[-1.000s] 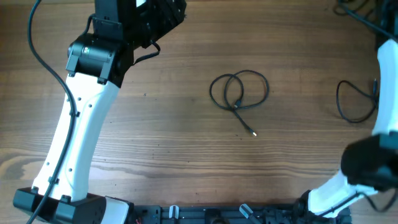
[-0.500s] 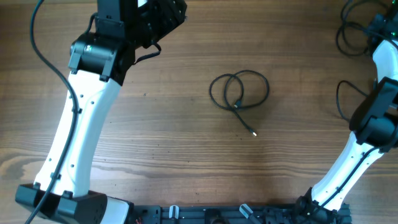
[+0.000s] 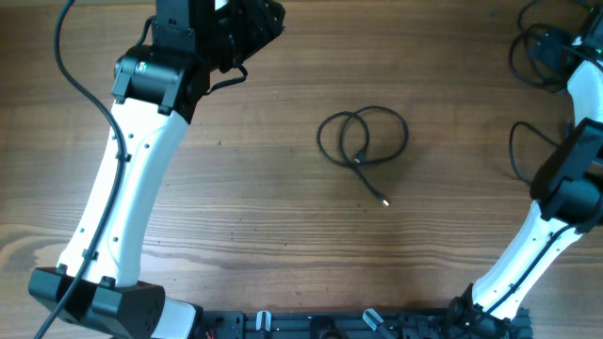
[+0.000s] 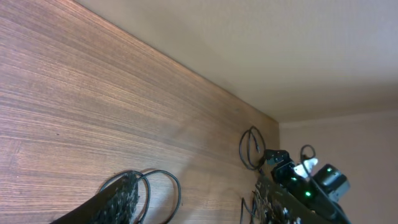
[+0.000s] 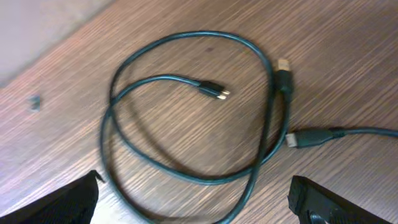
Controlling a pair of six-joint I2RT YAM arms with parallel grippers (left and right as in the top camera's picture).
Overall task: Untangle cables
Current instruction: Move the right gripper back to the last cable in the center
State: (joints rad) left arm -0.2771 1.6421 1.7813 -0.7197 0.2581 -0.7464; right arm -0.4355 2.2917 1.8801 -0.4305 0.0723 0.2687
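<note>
Three thin black cables lie on the wooden table. A small coil [image 3: 359, 160] with a free plug end [image 3: 384, 201] sits at the centre. A second loop [image 3: 514, 155] lies at the right edge, and a third [image 3: 515, 58] in the far right corner. My right gripper [image 3: 570, 42] hovers over that corner loop [image 5: 196, 178], jaws wide open [image 5: 199, 214] and nothing between them; several plugs [image 5: 214, 91] show below. My left gripper [image 3: 254, 24] is at the far left, open [image 4: 189, 211] and empty, looking across at the centre coil [image 4: 179, 195].
Thicker black wires run along the left arm [image 3: 141, 188] and the right arm [image 3: 565, 179]. The right arm stands over the right-edge loop. The table's far edge meets a wall [image 4: 249, 43]. A black rail [image 3: 358, 325] lines the near edge.
The right arm has come down from high up to just over the far right corner loop, and its jaws have gone from shut to wide open. The left arm has barely shifted.
</note>
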